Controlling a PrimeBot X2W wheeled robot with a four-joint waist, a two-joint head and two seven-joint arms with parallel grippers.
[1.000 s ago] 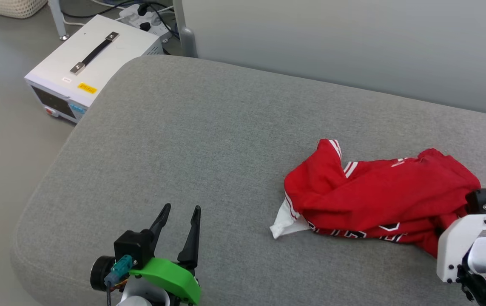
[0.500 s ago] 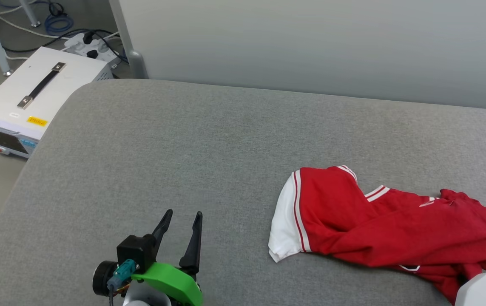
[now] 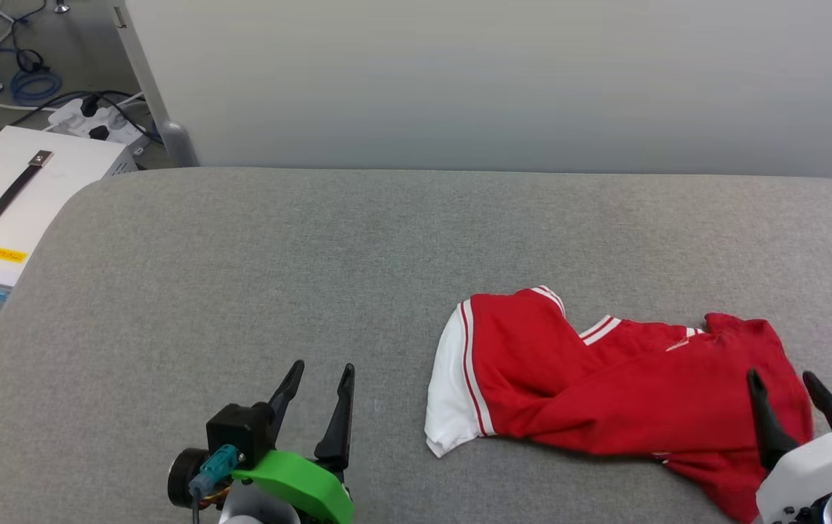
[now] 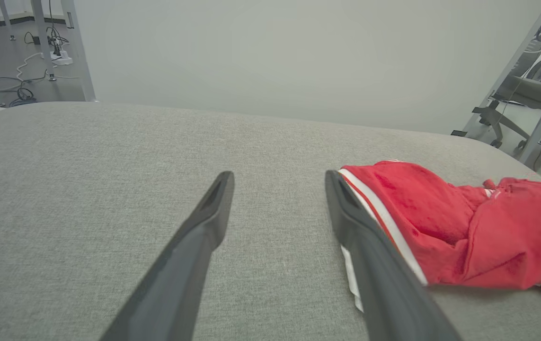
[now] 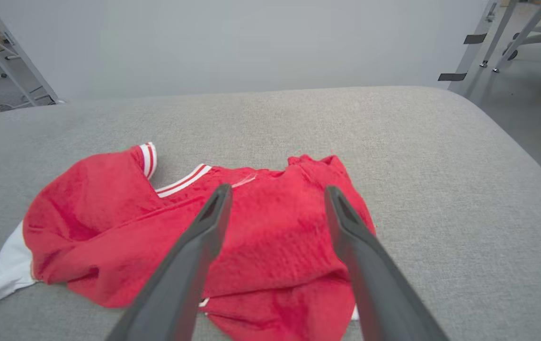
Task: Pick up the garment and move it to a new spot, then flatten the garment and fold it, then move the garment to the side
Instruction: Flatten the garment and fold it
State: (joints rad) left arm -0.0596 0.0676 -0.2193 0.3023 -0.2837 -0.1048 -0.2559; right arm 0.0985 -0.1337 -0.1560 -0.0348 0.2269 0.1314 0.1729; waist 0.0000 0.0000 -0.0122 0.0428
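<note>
Under right pincer (image 3: 780, 375), garment (image 3: 605, 386), perhaps untouched

The head camera looked forward and down from above onto the grey cushioned surface (image 3: 277, 255). The left wrist camera sat low, near that surface, facing along its fingers (image 4: 199, 246) toward the pale back panel (image 4: 275, 57). The right wrist camera looked down closely on the garment (image 5: 275, 237), which all three views shared.

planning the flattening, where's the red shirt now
In the head view the garment lies crumpled on the grey cushion, right side, by the open right gripper.
</note>
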